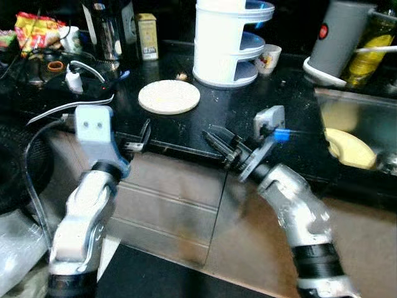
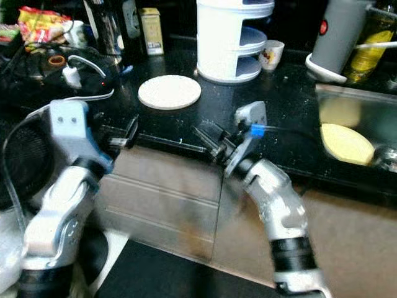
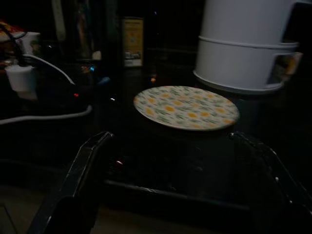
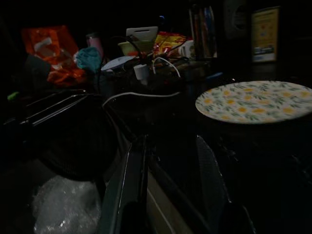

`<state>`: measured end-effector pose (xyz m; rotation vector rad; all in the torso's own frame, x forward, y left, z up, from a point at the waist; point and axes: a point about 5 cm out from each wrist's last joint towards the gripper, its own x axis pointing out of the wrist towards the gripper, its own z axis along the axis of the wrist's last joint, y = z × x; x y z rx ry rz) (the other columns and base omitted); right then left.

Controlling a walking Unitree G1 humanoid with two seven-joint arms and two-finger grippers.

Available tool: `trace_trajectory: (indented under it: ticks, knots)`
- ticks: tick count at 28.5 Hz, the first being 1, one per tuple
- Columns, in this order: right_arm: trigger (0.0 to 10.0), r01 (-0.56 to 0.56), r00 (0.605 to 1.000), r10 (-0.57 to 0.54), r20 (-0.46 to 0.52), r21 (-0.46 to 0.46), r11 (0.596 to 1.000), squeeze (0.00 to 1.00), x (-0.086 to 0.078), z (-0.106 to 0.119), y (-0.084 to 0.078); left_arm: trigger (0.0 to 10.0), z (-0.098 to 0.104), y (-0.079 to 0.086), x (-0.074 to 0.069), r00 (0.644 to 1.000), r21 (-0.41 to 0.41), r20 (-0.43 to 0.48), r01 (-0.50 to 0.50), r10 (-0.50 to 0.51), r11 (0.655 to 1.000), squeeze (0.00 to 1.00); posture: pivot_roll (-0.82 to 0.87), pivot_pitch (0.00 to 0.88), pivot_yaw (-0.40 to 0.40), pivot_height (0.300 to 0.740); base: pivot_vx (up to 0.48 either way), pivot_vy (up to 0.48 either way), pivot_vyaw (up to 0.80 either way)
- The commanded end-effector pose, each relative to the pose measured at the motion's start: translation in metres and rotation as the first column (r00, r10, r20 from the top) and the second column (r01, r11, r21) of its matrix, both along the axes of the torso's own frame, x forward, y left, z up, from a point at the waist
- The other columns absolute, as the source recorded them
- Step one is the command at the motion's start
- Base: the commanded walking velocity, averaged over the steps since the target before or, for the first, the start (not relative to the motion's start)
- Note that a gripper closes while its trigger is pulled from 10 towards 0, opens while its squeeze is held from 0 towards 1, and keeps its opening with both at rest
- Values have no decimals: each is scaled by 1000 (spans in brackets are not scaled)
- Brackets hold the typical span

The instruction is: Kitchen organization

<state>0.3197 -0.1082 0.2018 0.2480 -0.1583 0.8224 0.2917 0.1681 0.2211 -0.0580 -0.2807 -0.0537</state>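
A round plate with a yellow flower pattern (image 1: 169, 96) lies flat on the black counter (image 1: 236, 112), in front of a white tiered rack (image 1: 229, 43). My left gripper (image 1: 139, 139) hovers at the counter's front edge, just short of the plate. Its fingers (image 3: 83, 170) stand wide open and empty, with the plate (image 3: 186, 107) straight ahead between them. My right gripper (image 1: 220, 146) is at the same edge, to the right of the plate, pointing left. It is open and holds nothing, and the plate (image 4: 256, 101) lies off to one side of its fingers (image 4: 129, 180).
A steel sink (image 1: 347, 108) at the right holds a yellow plate (image 1: 350, 148). A grey kettle (image 1: 341, 37), a small mug (image 1: 268, 59) and a yellow tin (image 1: 147, 36) stand at the back. A charger with white cable (image 1: 74, 79) and snack packets (image 1: 37, 31) crowd the left. Cabinet drawers (image 1: 167, 205) lie below.
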Motion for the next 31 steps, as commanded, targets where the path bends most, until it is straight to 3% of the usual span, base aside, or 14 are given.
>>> trace_trajectory:
  ticks: [1,12,18,21,31]
  knots:
    - [10000,-12,1000,12,23,5,1000,0,0,7,-1,10000,0,-1,0,1000,4,-7,5,-5,1000,0,55,0,-5,740,428,0,0]
    - [10000,-6,999,7,51,-16,1000,0,4,14,2,10000,6,2,1,1000,-8,10,15,-15,1000,0,62,0,-2,740,426,0,0]
    - [10000,17,998,-15,55,-26,1000,0,5,17,1,10000,8,9,3,1000,-71,8,-5,5,997,0,61,0,2,740,386,0,0]
    - [10000,38,997,-35,62,-48,998,0,6,19,-1,10000,5,22,7,996,-190,-40,-85,79,978,0,56,0,6,740,102,0,0]
    - [10000,78,993,-61,101,-180,981,0,9,18,3,10000,-10,39,16,981,-354,-166,-153,99,923,0,54,0,3,740,0,0,0]
